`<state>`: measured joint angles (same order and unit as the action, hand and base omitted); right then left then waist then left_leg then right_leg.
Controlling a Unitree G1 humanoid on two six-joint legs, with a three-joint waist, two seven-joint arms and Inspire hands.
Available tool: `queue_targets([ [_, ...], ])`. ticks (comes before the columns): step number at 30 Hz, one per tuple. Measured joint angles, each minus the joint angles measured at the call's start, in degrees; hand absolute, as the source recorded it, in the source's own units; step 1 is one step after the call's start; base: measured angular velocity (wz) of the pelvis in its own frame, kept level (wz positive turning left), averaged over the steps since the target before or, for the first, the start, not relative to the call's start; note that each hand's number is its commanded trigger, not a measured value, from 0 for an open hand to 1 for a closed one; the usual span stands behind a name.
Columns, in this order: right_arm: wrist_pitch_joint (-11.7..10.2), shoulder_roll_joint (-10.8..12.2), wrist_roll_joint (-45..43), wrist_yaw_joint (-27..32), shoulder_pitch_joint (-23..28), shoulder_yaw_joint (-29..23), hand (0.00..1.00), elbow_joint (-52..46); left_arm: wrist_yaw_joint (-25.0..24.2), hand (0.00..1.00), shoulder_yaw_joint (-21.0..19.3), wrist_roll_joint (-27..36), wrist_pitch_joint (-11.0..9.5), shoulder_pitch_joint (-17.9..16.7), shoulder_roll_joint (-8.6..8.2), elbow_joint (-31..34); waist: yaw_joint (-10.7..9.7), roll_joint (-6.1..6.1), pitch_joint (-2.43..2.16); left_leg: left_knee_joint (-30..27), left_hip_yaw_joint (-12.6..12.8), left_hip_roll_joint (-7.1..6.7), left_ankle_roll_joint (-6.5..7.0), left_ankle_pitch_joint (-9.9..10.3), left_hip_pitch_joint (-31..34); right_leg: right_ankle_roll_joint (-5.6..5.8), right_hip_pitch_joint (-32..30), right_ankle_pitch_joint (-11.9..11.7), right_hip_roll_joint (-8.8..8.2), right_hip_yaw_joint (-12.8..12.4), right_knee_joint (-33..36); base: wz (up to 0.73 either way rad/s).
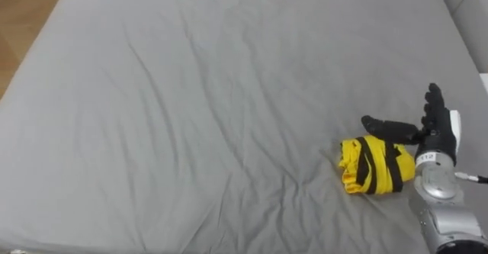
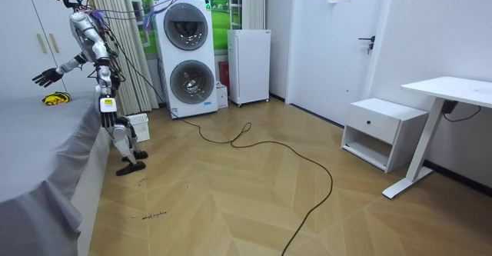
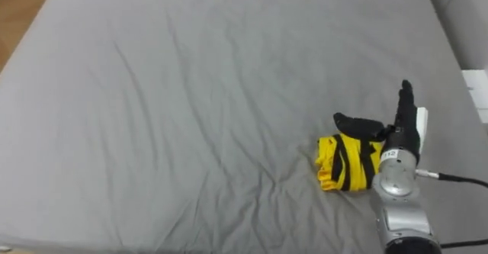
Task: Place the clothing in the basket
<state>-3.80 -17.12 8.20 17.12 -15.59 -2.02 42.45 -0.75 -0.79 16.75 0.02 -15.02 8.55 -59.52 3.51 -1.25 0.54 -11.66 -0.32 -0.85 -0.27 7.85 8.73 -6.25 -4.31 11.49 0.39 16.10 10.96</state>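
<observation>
A rolled-up yellow garment with black stripes (image 1: 374, 165) (image 3: 347, 162) lies on the grey bed sheet (image 1: 191, 109), towards its near right part. My right hand (image 1: 436, 124) (image 3: 402, 124) is open just to the right of the garment, fingers straight and pointing away, thumb reaching over the garment's top edge. In the room view I stand at the bed's side with the right hand (image 2: 46, 77) stretched out over the bed near the garment (image 2: 55, 98). My left hand (image 2: 108, 119) hangs at my side. A white slatted basket (image 2: 138, 127) stands on the floor by my legs.
The wrinkled grey sheet covers the whole bed; wooden floor (image 1: 23, 17) shows past its far left corner. In the room view stacked washing machines (image 2: 188, 56), a white cabinet (image 2: 250, 65), a bedside drawer unit (image 2: 383, 131) and a desk (image 2: 453, 94) stand around the room.
</observation>
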Motion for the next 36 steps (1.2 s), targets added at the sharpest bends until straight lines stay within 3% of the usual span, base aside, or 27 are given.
queue_targets([
  [5,0.3,-0.3,-1.3,-2.0,-4.7,0.5,0.00,7.8,-1.2,0.00,0.6,0.0,0.4,2.0,0.78,-0.5,0.3,0.20,0.12,0.0,-0.1,0.07,0.02,-0.6,2.2,0.02,-1.6,0.0,-0.28,1.6,0.0,0.20],
  [9,0.6,-1.0,-4.6,-3.6,-7.8,3.9,0.00,13.7,-1.4,0.00,3.8,0.0,1.0,6.1,1.65,-1.5,1.7,0.05,0.15,-0.1,-0.1,0.19,-0.02,-0.7,4.2,0.02,-3.7,0.0,-0.38,2.5,0.8,0.11],
  [18,0.8,-3.2,-9.3,-3.3,-14.4,4.1,0.00,23.8,-3.3,0.00,5.6,0.0,1.5,14.3,1.67,-6.9,3.6,-1.55,1.16,-1.7,-0.5,-0.03,0.49,-1.1,9.8,0.18,-8.4,-0.1,-0.97,3.9,1.9,0.09],
  [22,1.0,-4.5,-10.3,-2.8,-16.7,4.2,0.00,26.7,-3.6,0.00,6.8,0.1,2.6,16.9,1.58,-7.2,4.4,-1.76,1.29,-1.8,0.1,-0.02,0.71,-1.4,12.1,0.19,-10.9,-0.1,-1.22,4.0,2.8,0.02],
  [36,2.5,-8.1,-21.0,0.3,-20.5,4.1,0.00,31.2,-3.3,0.00,10.0,0.6,4.0,19.4,1.49,-5.8,4.2,-2.50,1.52,-1.8,0.1,-0.48,1.04,-2.8,15.1,0.23,-13.7,-0.2,-1.85,5.1,3.4,0.06],
])
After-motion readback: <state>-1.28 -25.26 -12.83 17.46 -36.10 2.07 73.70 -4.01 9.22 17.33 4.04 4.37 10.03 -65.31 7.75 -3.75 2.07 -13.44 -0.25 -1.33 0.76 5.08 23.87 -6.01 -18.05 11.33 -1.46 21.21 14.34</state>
